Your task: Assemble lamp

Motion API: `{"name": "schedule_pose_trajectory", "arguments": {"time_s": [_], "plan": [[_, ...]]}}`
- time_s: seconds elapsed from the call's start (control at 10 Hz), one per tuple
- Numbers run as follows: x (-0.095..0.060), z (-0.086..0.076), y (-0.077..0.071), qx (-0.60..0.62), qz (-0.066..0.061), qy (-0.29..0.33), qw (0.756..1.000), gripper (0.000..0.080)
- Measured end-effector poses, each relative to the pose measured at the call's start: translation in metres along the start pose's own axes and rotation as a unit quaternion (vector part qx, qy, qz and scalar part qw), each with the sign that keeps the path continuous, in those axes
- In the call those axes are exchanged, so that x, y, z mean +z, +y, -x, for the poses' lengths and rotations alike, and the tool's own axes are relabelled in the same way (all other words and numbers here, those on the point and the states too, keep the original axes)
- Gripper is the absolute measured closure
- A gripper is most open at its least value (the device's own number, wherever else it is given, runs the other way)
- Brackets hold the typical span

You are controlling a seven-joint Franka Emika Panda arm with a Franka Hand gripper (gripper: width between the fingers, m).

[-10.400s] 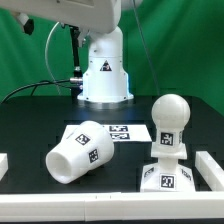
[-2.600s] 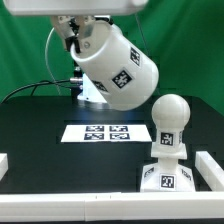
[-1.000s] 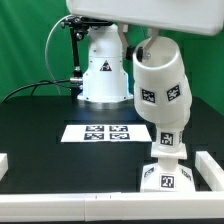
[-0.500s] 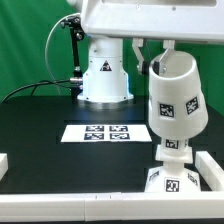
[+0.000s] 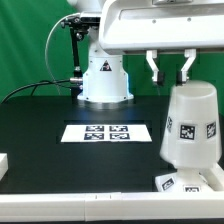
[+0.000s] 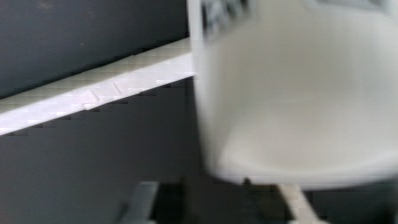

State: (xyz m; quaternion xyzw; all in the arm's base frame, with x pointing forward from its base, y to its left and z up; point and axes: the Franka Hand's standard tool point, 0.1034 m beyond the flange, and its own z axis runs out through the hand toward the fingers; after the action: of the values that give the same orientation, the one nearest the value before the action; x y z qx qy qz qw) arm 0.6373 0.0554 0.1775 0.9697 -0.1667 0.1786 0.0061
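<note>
White and matte, the shade (image 5: 193, 125) stands upright, narrow end up, over the base (image 5: 185, 180), which peeks out under its lower rim on the black tabletop (image 5: 60, 160). Directly above the shade hang the jaws (image 5: 171, 64), slightly open and holding nothing, clear of its top. Marker board (image 5: 104, 132) lies flat beside the shade (toward the exterior view's left). Wrist view: shade (image 6: 294, 95) blurred.

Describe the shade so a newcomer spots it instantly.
Start at the big white robot pedestal at the back, then go to the exterior view's right, near the front of the black table. The shade stands there below the open tool: a tall tapered white cup, mouth down, with black-and-white tags.
</note>
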Motion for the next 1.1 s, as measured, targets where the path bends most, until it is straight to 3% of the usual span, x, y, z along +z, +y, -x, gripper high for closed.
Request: {"name": "schedule_pose_trajectory", "arguments": {"time_s": [0.1,0.2,0.3,0.4,0.5,0.6,0.9,1.1], "plan": [[0.001,0.000,0.000,0.001,0.000,-0.001,1.000,0.0359],[0.001,0.001,0.000,0.002,-0.001,-0.001,1.000,0.0359],[0.001,0.001,0.000,0.001,-0.001,-0.002,1.000,0.0171],[0.001,0.001,0.000,0.001,-0.001,-0.002,1.000,0.0171],[0.002,0.001,0.000,0.001,-0.001,-0.002,1.000,0.0110],[0.001,0.001,0.000,-0.001,-0.002,-0.002,1.000,0.0110],[-0.020,-0.006,0.009,-0.002,-0.021,-0.012,1.000,0.0101],[-0.018,-0.005,0.009,-0.004,-0.020,-0.013,1.000,0.0101]]}}
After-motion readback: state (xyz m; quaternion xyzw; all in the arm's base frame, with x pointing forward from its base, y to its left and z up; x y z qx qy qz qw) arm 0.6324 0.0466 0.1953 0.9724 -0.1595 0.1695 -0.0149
